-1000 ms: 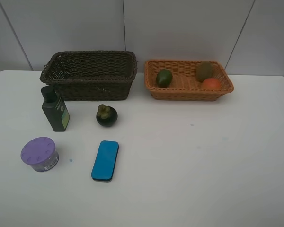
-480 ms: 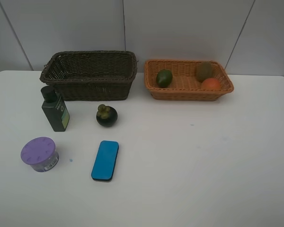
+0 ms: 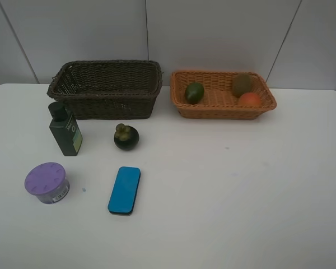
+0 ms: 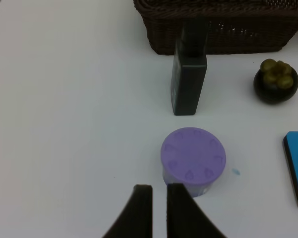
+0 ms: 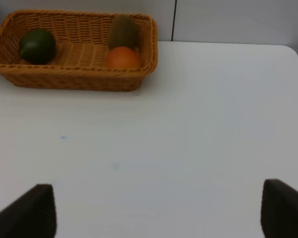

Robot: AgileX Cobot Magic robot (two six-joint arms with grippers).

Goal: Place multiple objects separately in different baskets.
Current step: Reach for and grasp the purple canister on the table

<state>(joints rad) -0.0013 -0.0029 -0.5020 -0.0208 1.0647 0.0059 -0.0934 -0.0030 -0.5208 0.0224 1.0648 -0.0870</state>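
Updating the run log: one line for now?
left gripper shut | right gripper open | orange basket: three fruits | table: mangosteen, bottle, tub, eraser

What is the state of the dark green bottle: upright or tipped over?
Upright: the dark green bottle stands on its base, cap uppermost, on the table.

White table (image 3: 241, 196) — pale grey panelled wall (image 3: 213, 33) behind, evenly lit.

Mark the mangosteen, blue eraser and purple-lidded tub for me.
mangosteen (image 3: 126, 140), exterior high view, dark body below the calyx.
blue eraser (image 3: 124, 189), exterior high view, middle of top face.
purple-lidded tub (image 4: 193, 154), left wrist view, centre of lid.
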